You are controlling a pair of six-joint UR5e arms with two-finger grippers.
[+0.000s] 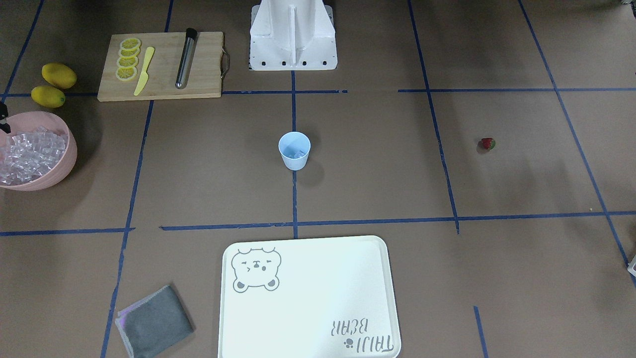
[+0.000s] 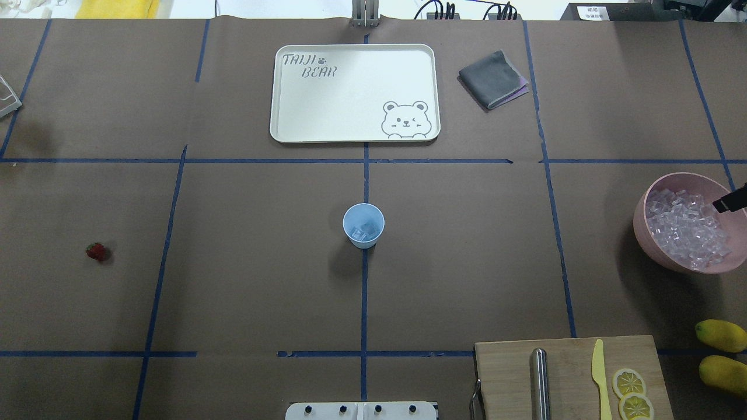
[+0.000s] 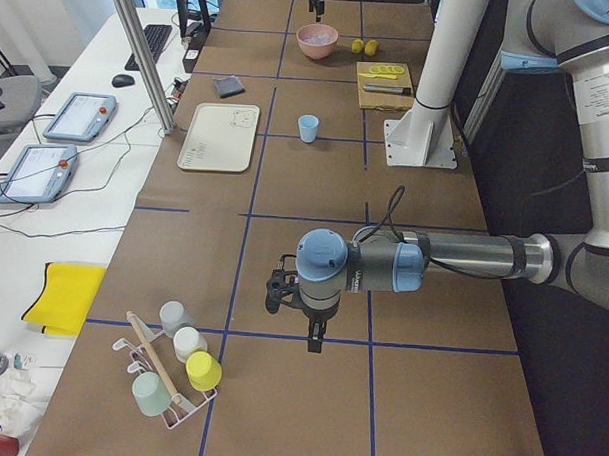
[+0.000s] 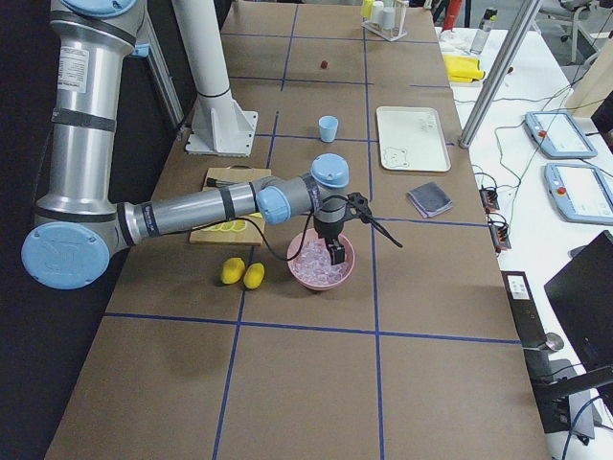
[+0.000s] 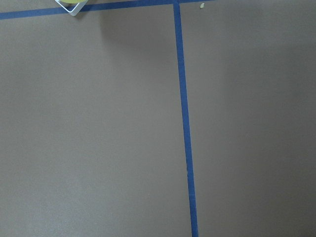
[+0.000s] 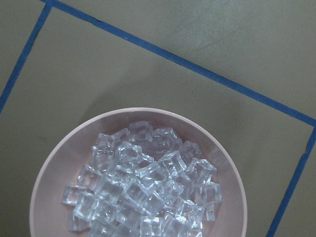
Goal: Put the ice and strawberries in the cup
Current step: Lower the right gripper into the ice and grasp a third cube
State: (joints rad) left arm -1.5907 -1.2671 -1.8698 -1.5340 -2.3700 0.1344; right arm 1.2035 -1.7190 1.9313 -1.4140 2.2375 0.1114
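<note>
A long table [image 2: 245, 280], covered in brown paper and marked with a blue tape grid, carries everything.

The right arm reaches to the table's right end. Its right gripper [image 4: 337, 255] hangs directly above a round pink bowl [image 2: 645, 233]. Only a dark sliver of it shows from overhead, so I cannot tell whether its fingers are spread or closed.

The left arm stretches over bare paper toward the table's left end, with the left gripper [image 3: 314, 336] pointing down at nothing. It shows only from the side, so I cannot tell its state either.

The pink bowl is heaped with the ice [image 6: 148, 187], small clear glassy cubes. At the table's middle the small pale-blue plastic cup [image 2: 352, 217] stands upright, with a few cubes lying in its bottom. The small red strawberry [image 2: 97, 251] with a green cap lies alone in the table's left half, well apart from the cup.

The ice step appears to be in hand. The next move likely calls for lowering the right gripper into the heap, pinching one slippery cube and carrying it to the cup. The strawberry is not yet placed, and it lies on the left arm's side.
</note>
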